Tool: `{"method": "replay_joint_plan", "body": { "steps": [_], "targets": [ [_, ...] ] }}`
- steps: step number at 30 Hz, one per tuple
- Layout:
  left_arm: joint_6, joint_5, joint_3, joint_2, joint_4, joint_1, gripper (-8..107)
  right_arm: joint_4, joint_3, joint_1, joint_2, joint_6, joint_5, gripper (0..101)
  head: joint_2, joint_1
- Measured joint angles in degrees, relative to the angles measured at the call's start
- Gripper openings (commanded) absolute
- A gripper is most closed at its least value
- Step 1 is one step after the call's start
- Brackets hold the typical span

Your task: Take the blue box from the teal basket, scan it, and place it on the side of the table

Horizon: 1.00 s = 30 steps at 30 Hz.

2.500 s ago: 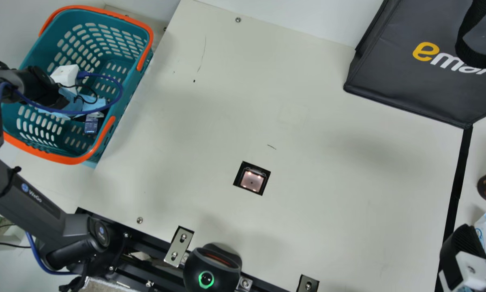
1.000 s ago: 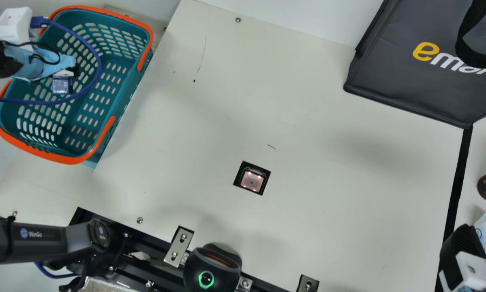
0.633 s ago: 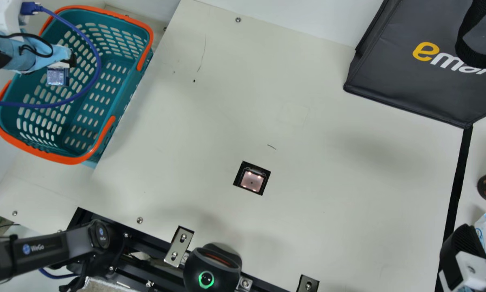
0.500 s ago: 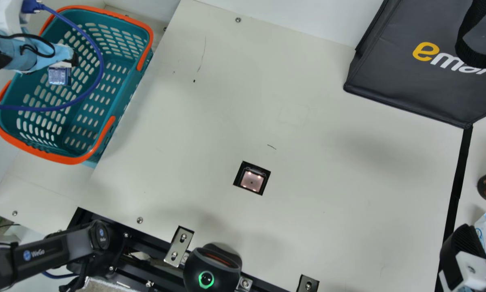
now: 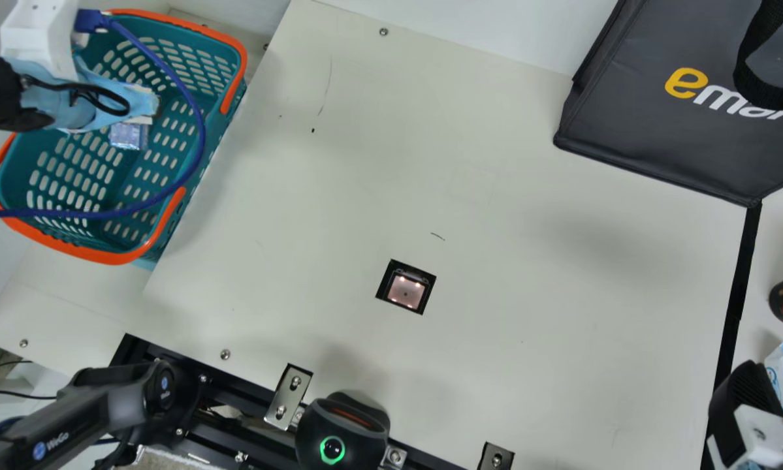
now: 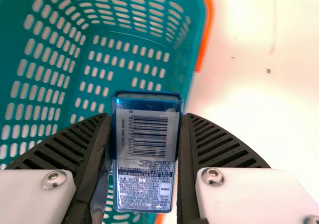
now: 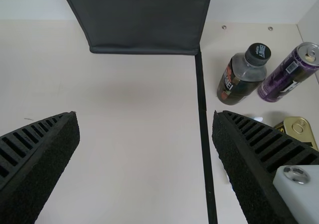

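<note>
Over the teal basket (image 5: 113,256), between the two ribbed fingers of the left gripper (image 5: 145,109), the blue box (image 5: 127,136) is clamped, one finger pressed to each side. Its barcode face is turned to the left wrist camera, small print below the bars, and part of the box reaches past the fingertips. Beyond them lies the basket's slotted wall, with an orange handle (image 5: 169,225) along the rim. A blue cable (image 5: 198,140) loops beside this gripper and passes over the basket.

Well apart from those fingers, the lit scanner window (image 5: 405,292) sits in a square cutout in the cream table (image 5: 495,294). The box is away from it, to the left in the main view.

The right gripper (image 5: 747,398) holds nothing; its fingers stand wide apart — cream tabletop shows between them. Ahead of its fingertips is a dark bag (image 7: 144,25), and a black strip (image 7: 203,114) runs from the bag's corner down beside one finger. Beyond that same finger stand a dark bottle (image 7: 242,77) and a purple can (image 7: 289,75) — a gold tin (image 7: 299,129) lies nearer, partly hidden by the finger.
</note>
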Motion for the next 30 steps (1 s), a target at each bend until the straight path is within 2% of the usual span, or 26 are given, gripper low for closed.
{"method": "replay_joint_plan", "body": {
  "steps": [15,30],
  "targets": [
    [-13.38,3.04,4.02,-6.28,6.27,-19.44,-8,0.00,0.00,0.00,0.00,0.00,0.00,95,-0.09,0.09],
    [-28.29,5.61,6.06,-7.97,11.24,-40.47,-8,0.00,0.00,0.00,0.00,0.00,0.00,95,0.00,0.00]
  ]
}}
